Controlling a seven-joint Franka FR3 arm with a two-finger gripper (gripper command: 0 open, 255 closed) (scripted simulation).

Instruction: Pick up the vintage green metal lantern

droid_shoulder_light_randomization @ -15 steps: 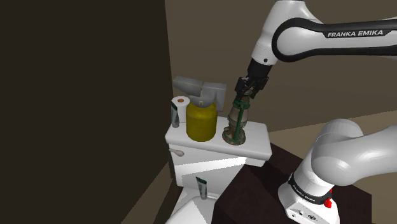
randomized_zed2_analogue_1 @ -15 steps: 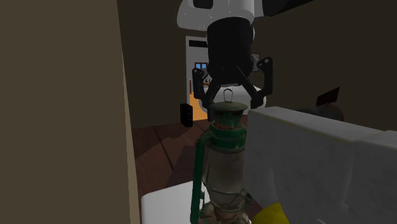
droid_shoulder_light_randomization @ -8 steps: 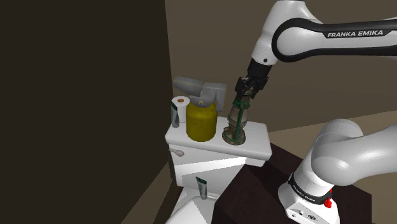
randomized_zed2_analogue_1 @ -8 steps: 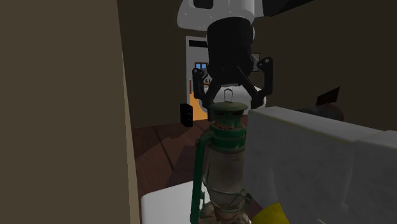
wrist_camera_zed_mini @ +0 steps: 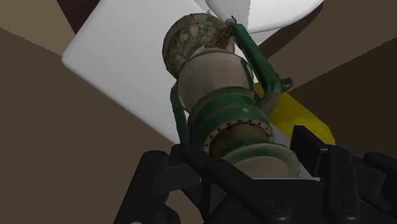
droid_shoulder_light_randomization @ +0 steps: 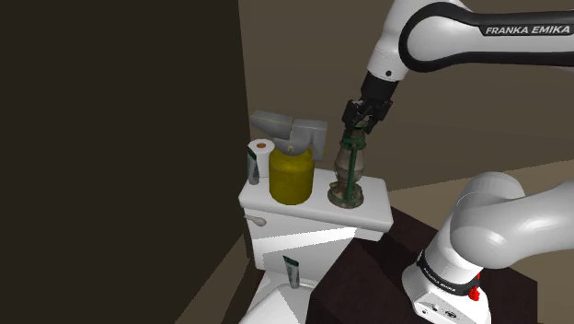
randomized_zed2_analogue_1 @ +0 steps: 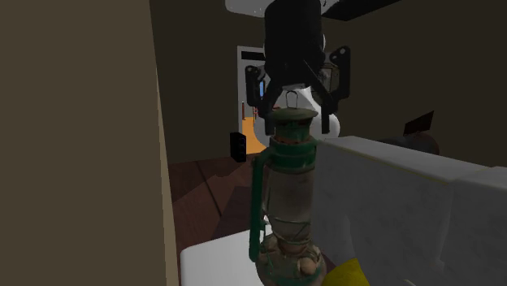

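1. Change: against half a second ago, my gripper [droid_shoulder_light_randomization: 358, 127] has risen toward the upper edge of the shoulder view, and the green lantern [droid_shoulder_light_randomization: 349, 170] has come up with it. The lantern leaned before; it now hangs close to upright. In the second exterior view its round foot, previously cut off by the lower edge, is now inside the frame.
2. End effector state: my fingers are pressed in on the lantern's top cap, one on each side. The wrist view shows the cap clasped between them.
3. Meaning for the task: I judge that the grasp is holding and the lift has begun. Whether the foot has fully cleared the surface cannot be told; it is at, or just above, the lid.
4. Position of the lantern: centre of the shoulder view, over the right-hand part of the white toilet tank lid [droid_shoulder_light_randomization: 370, 210], near the yellow canister [droid_shoulder_light_randomization: 291, 175] to its left.
5. Surface: the lid is flat and narrow. It also carries a paper roll [droid_shoulder_light_randomization: 262, 147] at its left end and a grey box [droid_shoulder_light_randomization: 292, 129] behind the canister. The lift should run straight up to keep clear of the canister.
6. Room: a dark brown wall [droid_shoulder_light_randomization: 120, 138] fills the left of the shoulder view. In the second exterior view, a wooden floor [randomized_zed2_analogue_1: 211, 187] and a lit doorway [randomized_zed2_analogue_1: 250, 106] lie behind the gripper, at upper centre.
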